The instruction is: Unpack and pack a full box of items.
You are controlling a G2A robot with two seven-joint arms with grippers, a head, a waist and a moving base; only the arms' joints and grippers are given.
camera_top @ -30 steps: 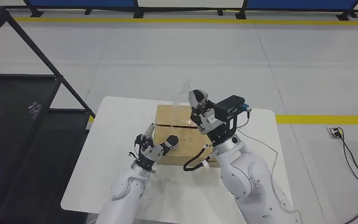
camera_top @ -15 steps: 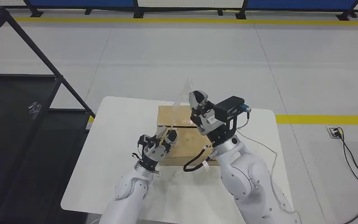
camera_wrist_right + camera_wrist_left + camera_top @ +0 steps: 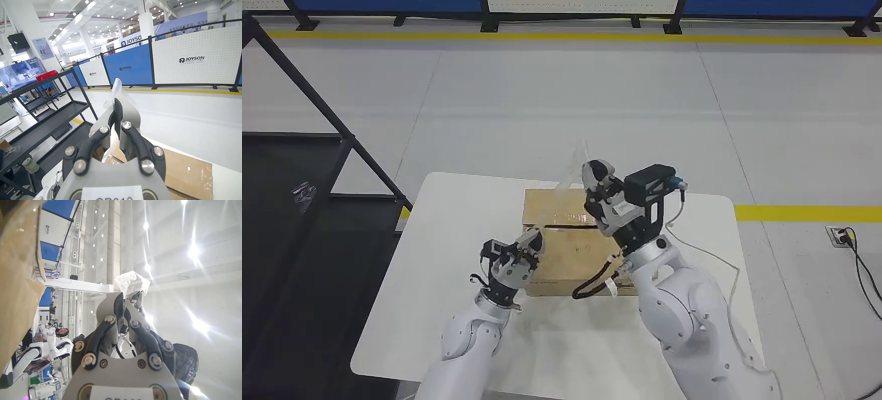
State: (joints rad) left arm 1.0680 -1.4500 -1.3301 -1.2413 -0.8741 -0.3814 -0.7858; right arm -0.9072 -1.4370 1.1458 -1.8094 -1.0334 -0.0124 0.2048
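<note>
Box (image 3: 554, 208) — whatever is inside stays hidden under the cardboard, and the right arm covers its 3 o'clock side. Clear film (image 3: 117, 85) vanishes between the right gripper's (image 3: 117, 103) pads, lower end unseen. Cardboard flap (image 3: 17, 266) — cut off at the frame edge.

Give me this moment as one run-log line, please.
right gripper: shut on crumpled clear plastic film, held above brown cardboard box | left gripper: shut, beside box flap

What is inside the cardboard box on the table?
The contents cannot be seen: the flaps of the box cover them. Above the box, the right gripper is shut on a clear plastic strip. The left gripper is at its near left corner.
</note>
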